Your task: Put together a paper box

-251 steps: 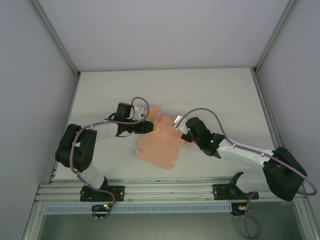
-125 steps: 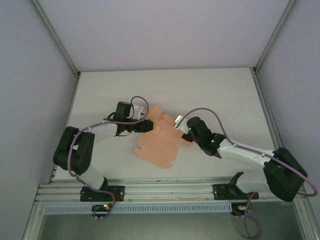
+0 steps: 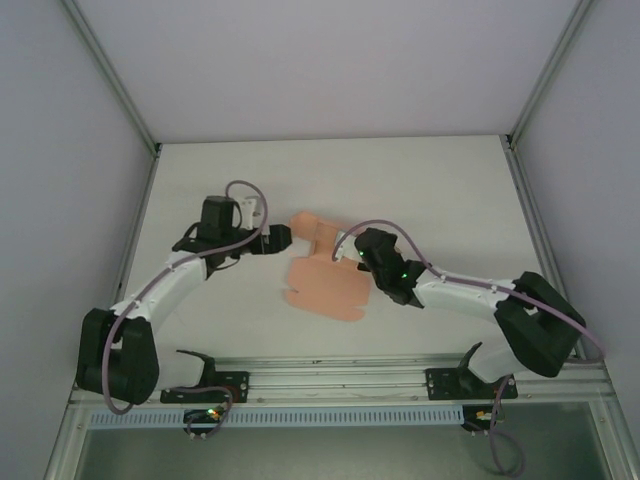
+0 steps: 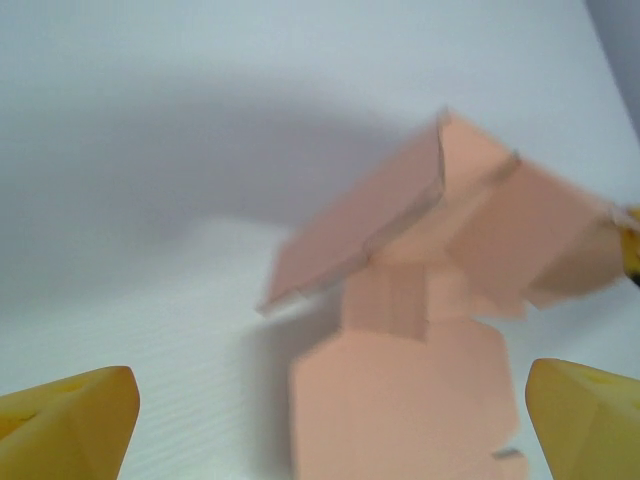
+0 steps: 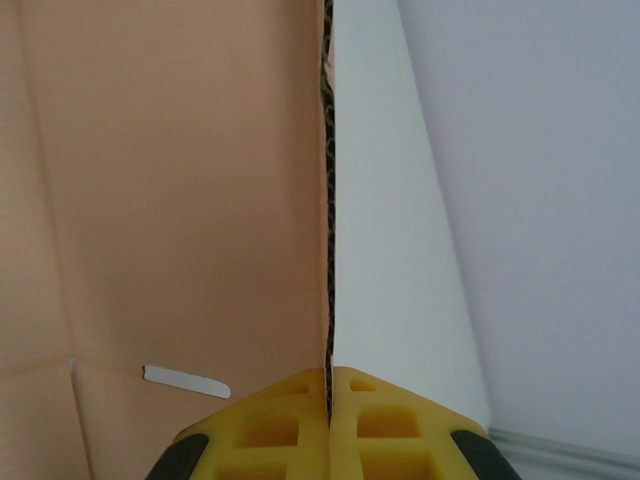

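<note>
Where the paper box is lying: the paper box [image 3: 325,285] is sitting near the centre of the table [image 3: 430,180], just below the middle of the top view, between the two arms.
Box shape: it is showing as a salmon-pink die-cut sheet, with its wide lower panel lying flat and a flap at its upper left standing tilted up.
Box from the left wrist: it [image 4: 400,400] is appearing blurred, with a flat panel at bottom centre and a slanted, raised flap above it.
Box from the right wrist: a card panel [image 5: 170,200] is taking up the left side of the frame, with a narrow slit [image 5: 185,381] near the lower left.
Right tool: the right tool [image 3: 352,252] [image 5: 328,400] is meeting the sheet at its upper right. Its fingers are together, clamping the thin card edge that is running up between the yellow pads [image 5: 270,425].
Left tool: the left tool [image 3: 284,237] [image 4: 330,430] is hanging just beside the raised flap, on its left. Its fingers are standing wide apart and gripping nothing, and the yellow fingertips [image 4: 70,420] are showing in the lower corners of the wrist view.
</note>
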Robot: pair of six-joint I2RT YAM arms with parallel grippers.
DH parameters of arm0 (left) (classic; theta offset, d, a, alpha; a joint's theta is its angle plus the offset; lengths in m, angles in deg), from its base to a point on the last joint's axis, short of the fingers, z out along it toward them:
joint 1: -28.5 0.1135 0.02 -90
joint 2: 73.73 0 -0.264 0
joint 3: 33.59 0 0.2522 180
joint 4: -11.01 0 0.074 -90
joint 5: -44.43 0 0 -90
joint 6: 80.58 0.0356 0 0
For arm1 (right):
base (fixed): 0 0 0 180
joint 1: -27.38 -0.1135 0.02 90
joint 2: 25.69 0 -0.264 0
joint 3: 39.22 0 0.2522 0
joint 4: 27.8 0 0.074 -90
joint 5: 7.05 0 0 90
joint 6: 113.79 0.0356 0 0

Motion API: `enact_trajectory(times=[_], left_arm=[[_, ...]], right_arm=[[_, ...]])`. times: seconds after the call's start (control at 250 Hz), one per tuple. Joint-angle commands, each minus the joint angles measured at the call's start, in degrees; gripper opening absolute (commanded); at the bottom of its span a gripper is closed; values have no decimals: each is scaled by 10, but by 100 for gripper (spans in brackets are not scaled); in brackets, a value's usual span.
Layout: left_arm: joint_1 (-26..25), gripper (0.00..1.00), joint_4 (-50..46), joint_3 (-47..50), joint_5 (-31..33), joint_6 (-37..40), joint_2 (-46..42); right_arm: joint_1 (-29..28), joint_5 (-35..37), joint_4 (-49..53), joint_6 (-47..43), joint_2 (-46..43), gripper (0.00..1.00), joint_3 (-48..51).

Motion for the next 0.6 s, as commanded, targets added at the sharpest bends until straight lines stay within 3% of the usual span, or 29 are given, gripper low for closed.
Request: enact_trajectory(times=[0.0,0.084,0.224,0.399,0.515,0.595], left_arm=[[42,100,-18,-24,84,-19,15],[69,100,10,-41,85,-27,59],[79,100,59,-77,25,-21,149],[60,79,73,-108,-42,16,230],[28,61,77,-105,-59,50,244],[12,55,98,-86,-90,60,244]], right_arm=[[-20,60,-102,-109,33,0,5],[-28,72,-129,-131,55,0,7],[-34,76,-156,-135,69,0,10],[-35,78,-159,-123,61,0,10],[-35,77,-153,-114,59,0,9],[-35,79,-149,-111,63,0,7]])
